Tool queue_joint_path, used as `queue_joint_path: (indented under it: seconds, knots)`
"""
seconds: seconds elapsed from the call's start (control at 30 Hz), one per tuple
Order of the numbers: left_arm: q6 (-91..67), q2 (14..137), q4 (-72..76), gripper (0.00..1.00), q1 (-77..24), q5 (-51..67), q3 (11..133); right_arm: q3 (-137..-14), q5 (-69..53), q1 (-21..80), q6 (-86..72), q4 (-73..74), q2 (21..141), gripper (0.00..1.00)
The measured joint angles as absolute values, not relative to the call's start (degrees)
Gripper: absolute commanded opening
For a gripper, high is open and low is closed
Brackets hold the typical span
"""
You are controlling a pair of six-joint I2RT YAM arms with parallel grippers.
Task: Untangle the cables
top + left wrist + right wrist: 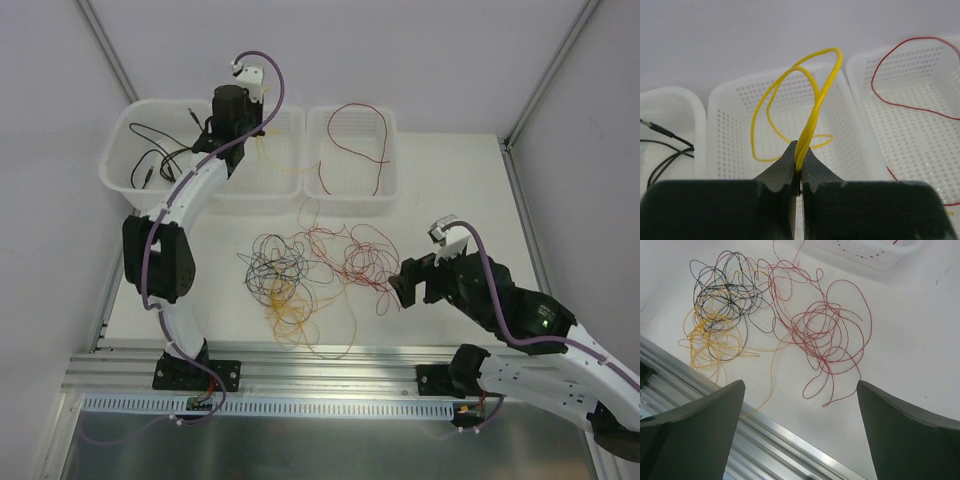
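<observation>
The left jaws are pressed tight on a yellow cable (816, 100) and hold it up over the middle basket (725, 107). A red cable (872, 82) lies in the next basket (860, 65) on the right. The right jaws are spread wide above the messy pile of cables (780, 320) on the worktop (920, 330).

White table (452, 215), tangled cables (287, 266), three white baskets (352, 203)
</observation>
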State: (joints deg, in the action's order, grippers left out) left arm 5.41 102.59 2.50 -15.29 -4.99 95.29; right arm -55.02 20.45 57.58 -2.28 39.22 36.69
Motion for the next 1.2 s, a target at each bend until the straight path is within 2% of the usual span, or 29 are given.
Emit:
queue_joint_path:
  seconds: [0.17,0.27,0.3,0.37,0.4,0.43,0.57,0.8,0.97,1.2]
  knots:
    - [3.7,113.7,2.2,0.00,-12.2,-5.0,99.6,-53.2,21.9,57.6,-2.2,41.0,34.2,1.00]
    - [2.7,118.6,1.5,0.12,-11.1,-5.1,100.8,-52.9,22.6,57.6,-2.2,41.3,34.2,1.00]
    - [2.5,119.5,1.0,0.19,-10.9,-5.2,100.8,-52.8,22.8,57.6,-2.2,41.4,34.2,1.00]
    - [2.2,120.3,-0.2,0.49,-10.7,-5.3,100.8,-52.4,23.2,57.6,-2.3,41.6,34.6,1.00]
    - [2.2,120.3,-0.3,0.58,-10.8,-5.5,100.7,-52.2,23.2,57.6,-2.3,41.7,34.9,1.00]
    - [2.1,120.2,-0.3,0.75,-10.8,-5.7,100.7,-52.0,23.2,57.6,-2.3,41.8,35.2,1.00]
    - [1.1,116.8,0.0,0.99,-10.9,-6.4,98.0,-51.8,23.2,57.6,-2.8,42.2,37.3,1.00]
    - [-6.9,95.3,-4.3,0.99,-11.7,0.8,82.7,-52.2,21.9,57.6,-5.3,43.9,43.2,1.00]
    - [-12.6,78.1,-10.4,0.99,-16.9,6.6,71.4,-52.2,18.7,57.6,-7.2,43.4,49.6,1.00]
    - [-15.9,70.6,-20.6,0.99,-21.5,10.0,56.9,-52.2,15.5,57.6,-10.0,39.8,57.7,1.00]
